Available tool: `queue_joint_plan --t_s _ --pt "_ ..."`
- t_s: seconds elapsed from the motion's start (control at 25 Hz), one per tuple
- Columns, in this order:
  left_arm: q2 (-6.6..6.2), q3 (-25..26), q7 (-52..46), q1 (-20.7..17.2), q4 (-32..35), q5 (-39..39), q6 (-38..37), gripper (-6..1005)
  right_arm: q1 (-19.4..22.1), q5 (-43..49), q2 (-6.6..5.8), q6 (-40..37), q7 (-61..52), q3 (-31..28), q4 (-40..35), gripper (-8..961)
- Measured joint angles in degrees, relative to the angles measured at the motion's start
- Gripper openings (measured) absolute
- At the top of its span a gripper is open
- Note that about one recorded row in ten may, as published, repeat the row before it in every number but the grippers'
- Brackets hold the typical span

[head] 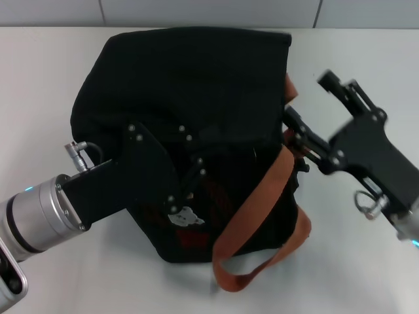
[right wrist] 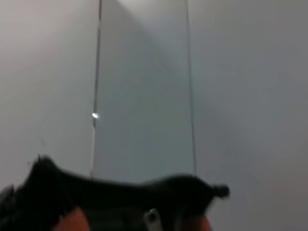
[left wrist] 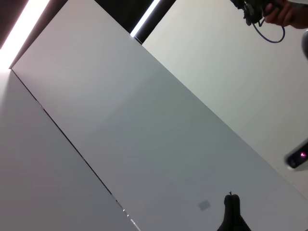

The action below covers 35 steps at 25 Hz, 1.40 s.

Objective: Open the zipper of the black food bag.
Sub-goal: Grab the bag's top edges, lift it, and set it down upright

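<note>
White counter [head: 39, 98] carries the black food bag [head: 190, 98] at its middle, rust-brown handles [head: 262, 209] draped down its near right side. From the left, the left pincer [head: 190, 176] presses against the bag's near face above a bear patch [head: 183, 216]; it is clenched on the fabric. At the bag's right edge the right pincer [head: 308, 118] stands spread apart. In the right wrist view, a silver bit [right wrist: 151, 217] that may belong to the zipper shows at the bag's rim.

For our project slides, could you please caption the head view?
Left gripper and right gripper flank the black food bag on the white table.
</note>
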<state>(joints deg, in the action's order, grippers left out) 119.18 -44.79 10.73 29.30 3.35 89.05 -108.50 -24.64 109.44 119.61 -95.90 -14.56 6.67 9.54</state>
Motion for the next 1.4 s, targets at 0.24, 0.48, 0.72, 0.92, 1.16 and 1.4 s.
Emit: queue_joint_plan --t_s 0.24,0.48,0.72,0.92,1.16,1.4 --pt "0.00 0.20 0.00 0.06 -0.26 -0.16 0.22 94 5.41 0.07 0.02 -0.13 0.02 -0.41 -1.68 830" --pt "0.00 0.24 0.00 0.04 -0.28 -0.15 0.38 95 6.89 1.77 0.05 -4.13 7.69 0.06 -2.42 830" --pt "0.00 0.32 0.00 -0.07 -0.38 -0.23 0.40 95 6.30 2.81 0.24 -2.37 21.69 0.02 1.29 830" --pt "0.00 0.32 0.00 -0.04 -0.45 -0.15 0.36 95 5.56 2.88 0.27 0.12 30.43 -0.09 5.19 830" --pt "0.00 0.24 0.00 0.11 -0.45 -0.14 0.35 96 4.99 2.42 0.28 2.53 39.21 -1.78 8.72 831" --pt "0.00 0.14 0.00 0.15 -0.45 -0.15 0.34 96 4.67 2.37 0.28 3.58 39.75 -4.00 9.18 831"
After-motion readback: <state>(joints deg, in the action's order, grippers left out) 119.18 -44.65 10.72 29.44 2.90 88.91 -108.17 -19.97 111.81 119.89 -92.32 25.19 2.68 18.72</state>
